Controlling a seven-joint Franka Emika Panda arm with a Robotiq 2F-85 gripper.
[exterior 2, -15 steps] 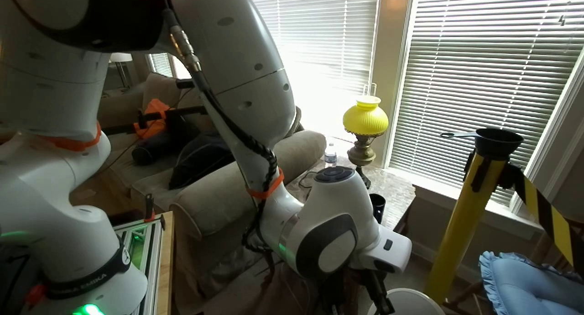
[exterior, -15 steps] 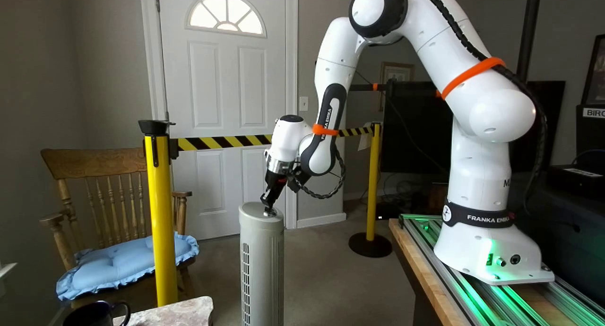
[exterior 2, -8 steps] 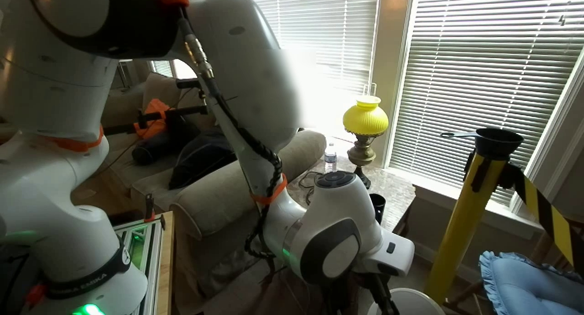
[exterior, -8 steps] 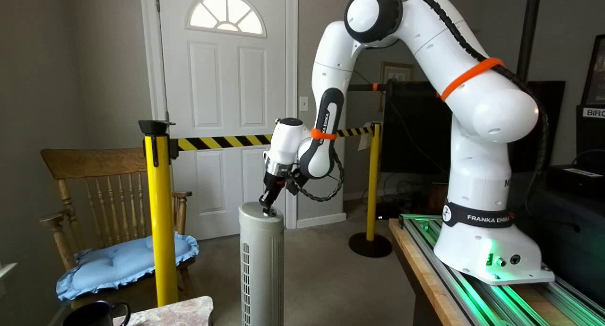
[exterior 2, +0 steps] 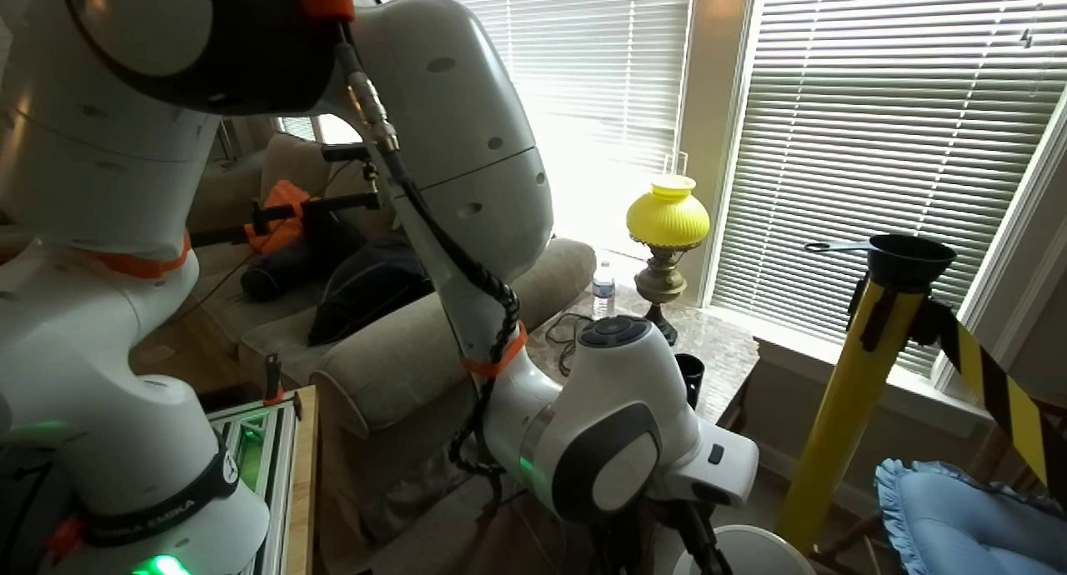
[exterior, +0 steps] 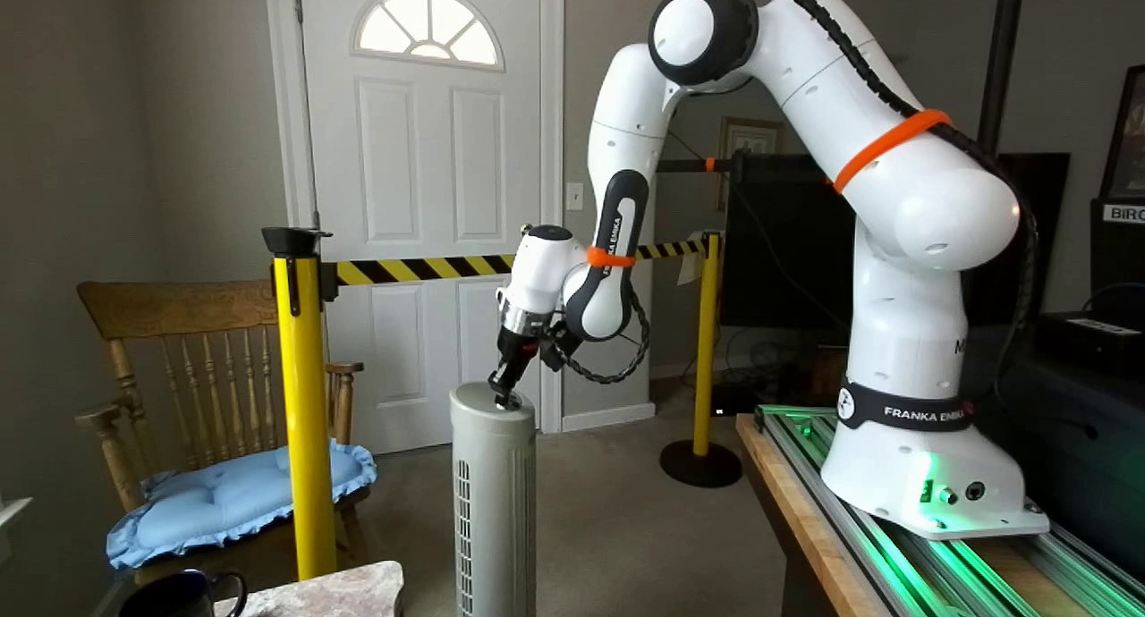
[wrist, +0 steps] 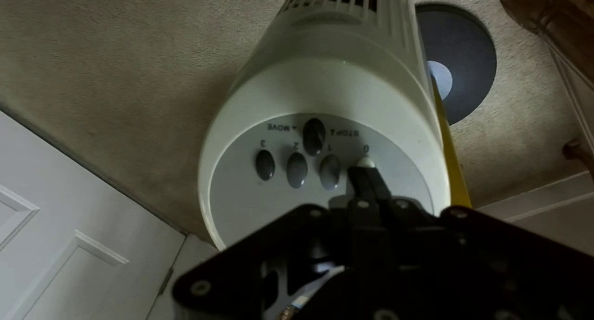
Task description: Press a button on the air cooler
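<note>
The air cooler (exterior: 494,519) is a slim upright grey-white tower with a slatted side. Part of its top also shows in an exterior view (exterior 2: 763,550). In the wrist view, the air cooler (wrist: 320,86) has a round top panel with oval buttons: a white one (wrist: 366,162) marked 0, greyish ones marked 1 (wrist: 330,172) and 2 (wrist: 296,170), and a dark one marked 3 (wrist: 265,165). A dark knob (wrist: 314,137) sits between STOP and MOVE. My gripper (wrist: 365,169) is shut and empty. Its fingertips cover most of the 0 button; whether they press it I cannot tell.
Yellow barrier posts (exterior: 304,420) (exterior: 707,349) with striped tape stand behind the cooler. A wooden chair (exterior: 179,310) with a blue cushion is on one side. A stone-topped table (exterior: 331,590) with a dark mug (exterior: 174,595) is in front. The robot's bench (exterior: 778,501) is opposite.
The arm has lowered slightly, and the fingertips have shifted a little left and down in an exterior view. The air cooler's top has also shifted very slightly left. The gripper looks unchanged.
</note>
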